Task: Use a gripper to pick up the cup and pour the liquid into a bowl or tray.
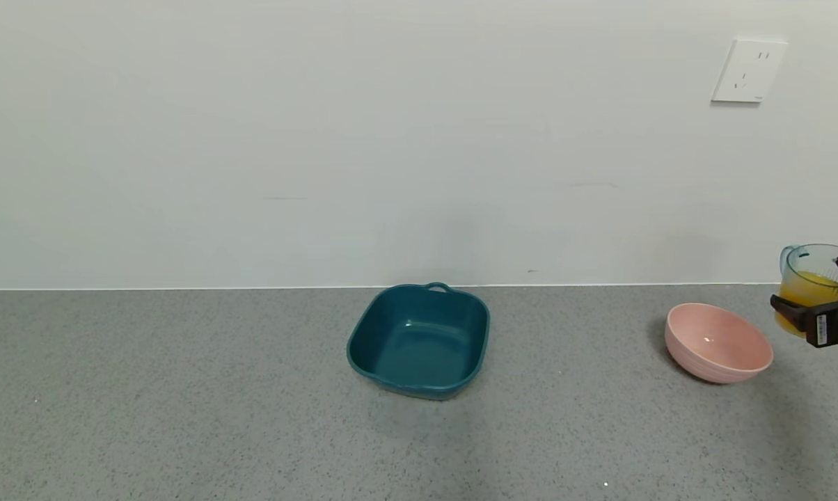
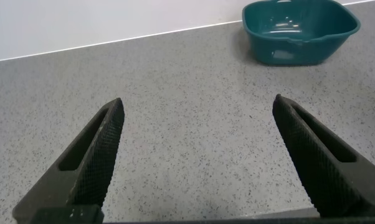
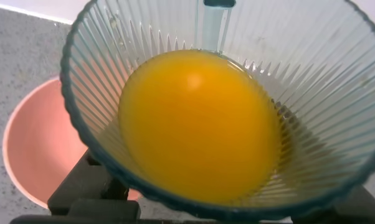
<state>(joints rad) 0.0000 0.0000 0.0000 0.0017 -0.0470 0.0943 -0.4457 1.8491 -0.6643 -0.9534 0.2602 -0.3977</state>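
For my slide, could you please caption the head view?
Right gripper holds the cup of orange liquid beside the pink bowl.

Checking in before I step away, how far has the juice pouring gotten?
Done: the right hand has lifted the cup off the counter, just right of the pink bowl. In hand: carrying it, orange liquid all inside, bowl dry. Left: move over the bowl and tip. The left hand sits open, away from the teal tray.

The head view's right edge cuts off the right gripper [image 1: 819, 313] and part of the cup [image 1: 809, 278]. In the right wrist view the cup [image 3: 225, 106] hides much of the bowl [image 3: 41, 143] and most of the gripper's fingers [image 3: 91, 186]. The left wrist view's top edge clips the tray [image 2: 299, 31].
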